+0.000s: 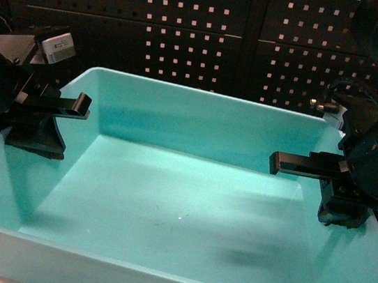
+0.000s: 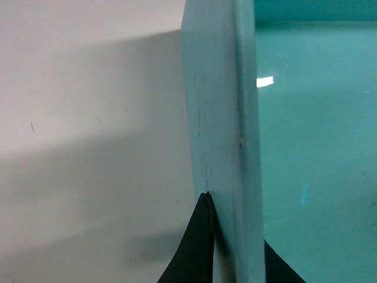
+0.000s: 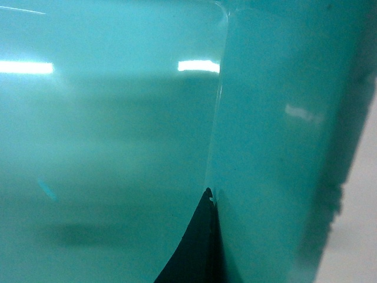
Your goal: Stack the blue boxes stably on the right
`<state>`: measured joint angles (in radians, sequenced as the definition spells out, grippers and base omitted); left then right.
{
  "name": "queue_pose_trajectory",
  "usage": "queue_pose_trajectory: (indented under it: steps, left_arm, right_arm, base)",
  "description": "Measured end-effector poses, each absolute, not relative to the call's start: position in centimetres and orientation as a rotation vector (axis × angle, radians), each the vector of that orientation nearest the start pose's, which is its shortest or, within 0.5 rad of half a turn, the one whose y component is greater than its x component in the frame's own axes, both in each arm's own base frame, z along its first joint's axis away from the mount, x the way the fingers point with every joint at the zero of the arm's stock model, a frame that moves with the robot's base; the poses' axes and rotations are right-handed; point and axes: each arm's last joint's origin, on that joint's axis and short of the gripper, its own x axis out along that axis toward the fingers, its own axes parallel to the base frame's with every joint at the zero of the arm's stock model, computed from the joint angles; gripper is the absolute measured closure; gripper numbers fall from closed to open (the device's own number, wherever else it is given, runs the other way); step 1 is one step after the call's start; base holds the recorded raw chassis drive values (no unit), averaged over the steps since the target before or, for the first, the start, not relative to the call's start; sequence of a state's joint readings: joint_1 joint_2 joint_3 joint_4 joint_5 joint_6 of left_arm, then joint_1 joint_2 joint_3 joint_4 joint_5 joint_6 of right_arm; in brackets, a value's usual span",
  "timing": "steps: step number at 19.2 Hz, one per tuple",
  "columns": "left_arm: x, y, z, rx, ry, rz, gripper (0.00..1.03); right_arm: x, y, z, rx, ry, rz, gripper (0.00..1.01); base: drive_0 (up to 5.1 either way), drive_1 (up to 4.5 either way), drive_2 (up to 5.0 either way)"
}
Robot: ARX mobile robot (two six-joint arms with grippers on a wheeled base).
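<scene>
A blue box (image 1: 165,208) fills the near middle of the scene. The left gripper (image 2: 235,247) has its jaws clamped on the box's left wall (one finger each side). The right gripper (image 1: 334,186) grips the right wall; the desk (image 2: 88,147) lies beside it.

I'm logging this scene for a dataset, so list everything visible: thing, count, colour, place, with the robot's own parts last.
blue box: one, light turquoise, filling the middle of the head view, its left and right walls each gripped.
surface: one, pale white, beside the box.
pegboard: one, black with pale holes, behind the box.
left hand: one, black, clamped on the box's left wall.
right hand: one, black, clamped on the box's right wall.
</scene>
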<state>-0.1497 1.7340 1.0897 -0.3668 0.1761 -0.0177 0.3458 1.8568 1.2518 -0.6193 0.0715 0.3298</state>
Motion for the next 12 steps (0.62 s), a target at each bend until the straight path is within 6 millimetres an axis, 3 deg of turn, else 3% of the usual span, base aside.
queue_pose_trajectory:
  steps: [12]
  left_arm:
    - [34.13, -5.66, 18.33, -0.029, 1.017, -0.289, 1.01]
  right_arm:
    - [34.22, 12.11, 17.59, 0.033, 1.220, 0.038, 0.99]
  base:
    - [0.0, 0.00, 0.0]
